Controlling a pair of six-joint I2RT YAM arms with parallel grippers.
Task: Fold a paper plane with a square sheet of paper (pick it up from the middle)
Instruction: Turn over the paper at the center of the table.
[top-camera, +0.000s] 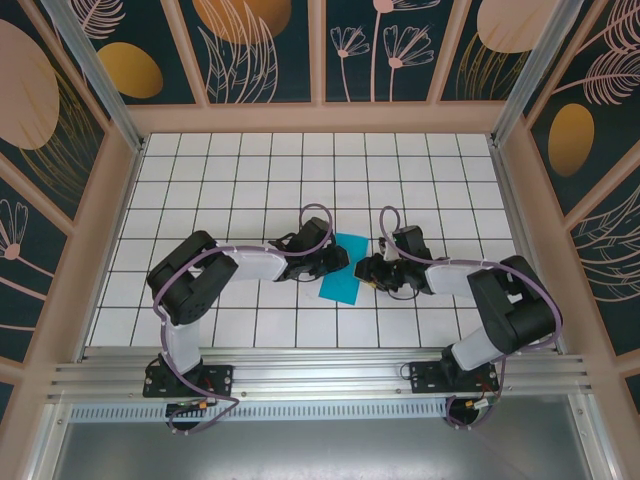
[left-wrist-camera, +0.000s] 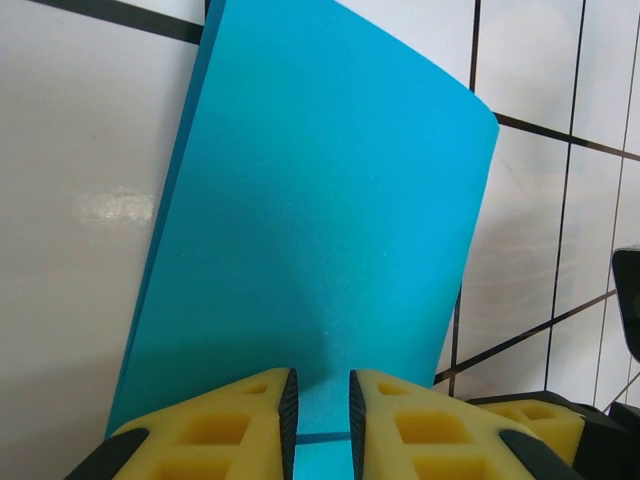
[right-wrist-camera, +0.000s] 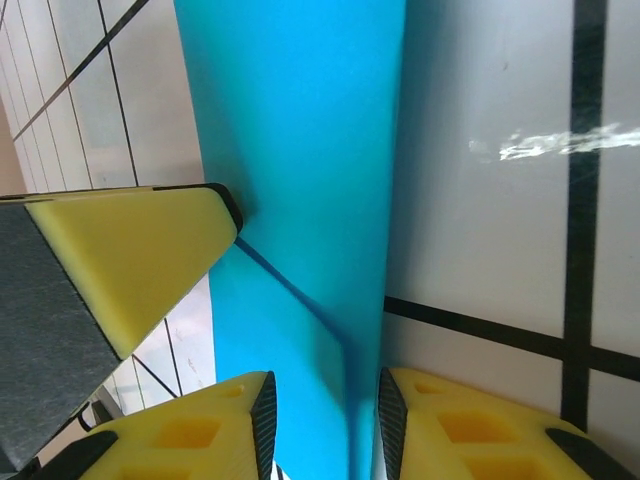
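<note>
The square sheet of paper (top-camera: 344, 278) lies folded into a narrow teal strip on the white tiles between both arms. My left gripper (top-camera: 336, 262) comes at it from the left. In the left wrist view its jaws (left-wrist-camera: 323, 420) stand a narrow gap apart, low over the paper (left-wrist-camera: 320, 220), whose far side curves upward. My right gripper (top-camera: 368, 272) reaches in from the right. Its jaws (right-wrist-camera: 322, 430) are open and straddle the paper's (right-wrist-camera: 300, 120) raised long edge. One left fingertip (right-wrist-camera: 130, 260) touches the paper there. No finished paper plane is in view.
The white tiled floor (top-camera: 250, 180) stretches around the paper on all sides. Wooden-framed patterned walls (top-camera: 110, 200) close in the left, right and back. An aluminium rail (top-camera: 320, 375) carrying both arm bases runs along the near edge.
</note>
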